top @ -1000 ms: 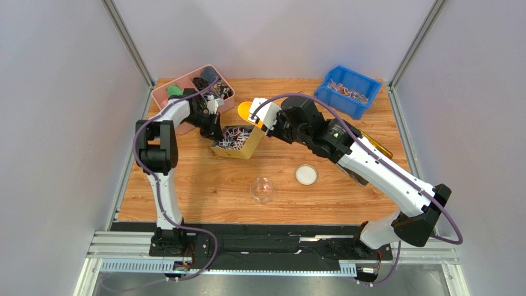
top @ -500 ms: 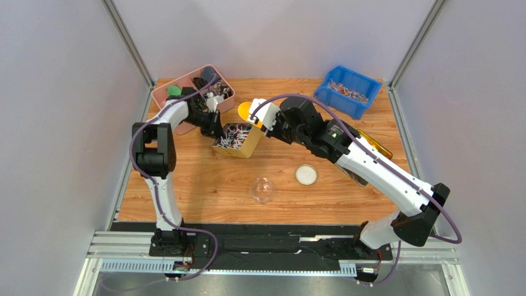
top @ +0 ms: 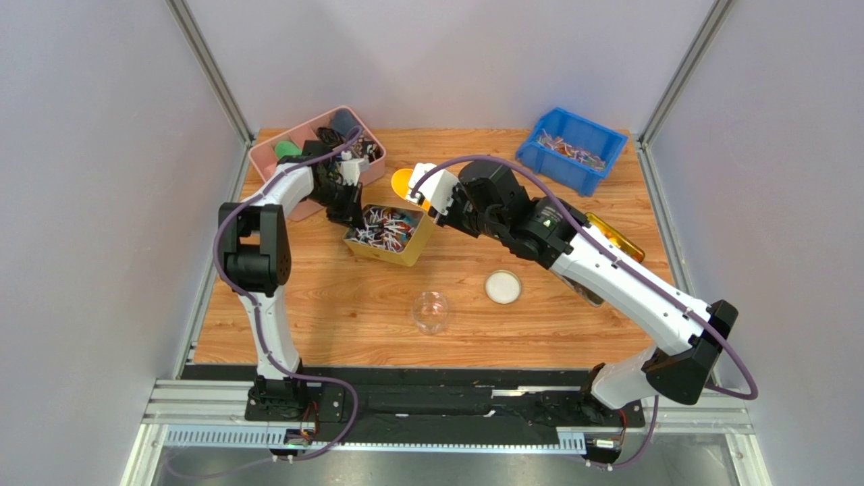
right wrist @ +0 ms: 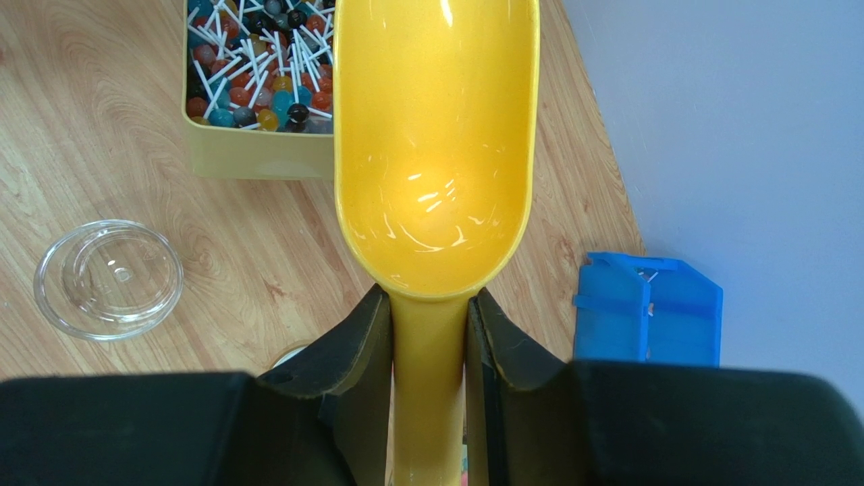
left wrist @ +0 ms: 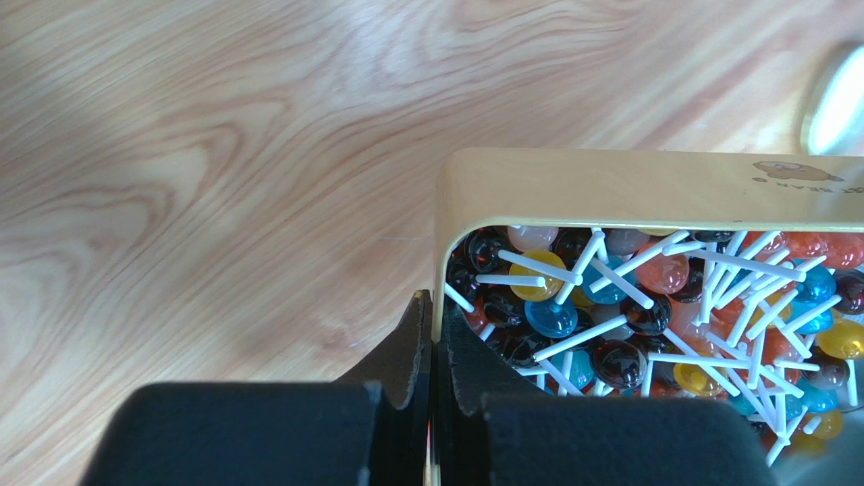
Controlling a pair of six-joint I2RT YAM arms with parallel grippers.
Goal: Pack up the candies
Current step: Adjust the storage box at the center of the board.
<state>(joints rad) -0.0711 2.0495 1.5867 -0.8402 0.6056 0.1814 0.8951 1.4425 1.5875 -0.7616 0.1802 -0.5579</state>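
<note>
The candies are small round lollipops with white sticks, in orange, blue, yellow and dark colours. They fill a yellow box a little left of the table's middle. My left gripper is shut on the box's wall, one finger inside and one outside; it also shows in the top view. My right gripper is shut on the handle of an empty yellow scoop. The scoop's bowl hangs in the air by the box's back right corner. In the top view the right gripper is just right of the box.
A clear jar and a white lid lie in front of the box. A blue bin of small wrapped items stands at the back right. A pink tray of mixed items stands at the back left.
My left gripper has turned the yellow box a little, so more of its inside shows from above. The right arm and scoop have hardly moved.
</note>
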